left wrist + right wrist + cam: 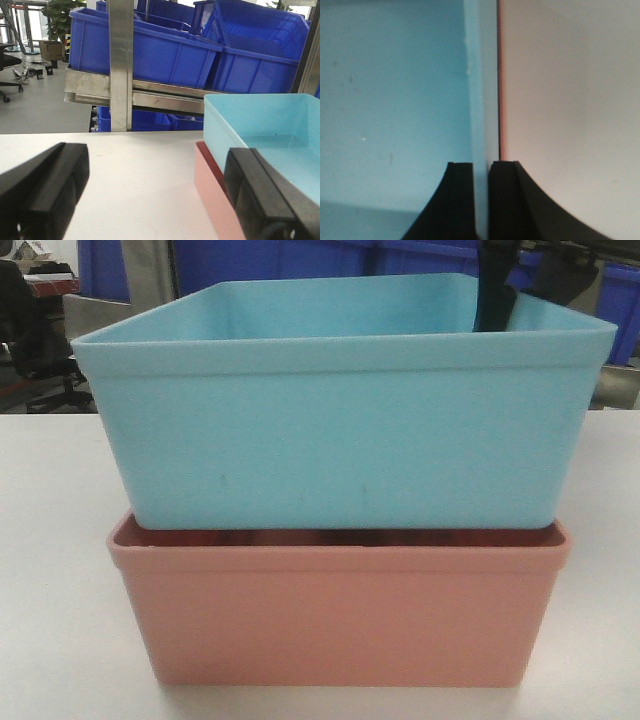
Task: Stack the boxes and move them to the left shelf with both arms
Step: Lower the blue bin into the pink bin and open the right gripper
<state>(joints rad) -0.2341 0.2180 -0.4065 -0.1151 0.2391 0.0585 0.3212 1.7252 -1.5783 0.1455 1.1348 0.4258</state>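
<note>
The 2 boxes stand stacked on the white table (40, 540). The blue box (340, 430) is right over the pink box (340, 615), with its bottom about level with the pink rim and its body above. From the front, the blue box looks not fully level; its rim is a little higher on the right side.

The right hand (481, 170) is at the far right part of the blue rim. Its 2 black fingers (455, 200) are close together with the thin blue wall between them, 1 finger inside the box and 1 outside, so it is clamped on this wall. Beside the wall, a thin line of the pink box shows.

The left hand (152, 165) is high over the table at the other side of the stack. Its fingers (45, 190) are wide apart and hold nothing; 1 finger is in front of the corner of the 2 boxes, but I cannot tell if it touches them.

Behind the table there is a steel rack (90, 85) carrying dark blue bins (150, 55).
</note>
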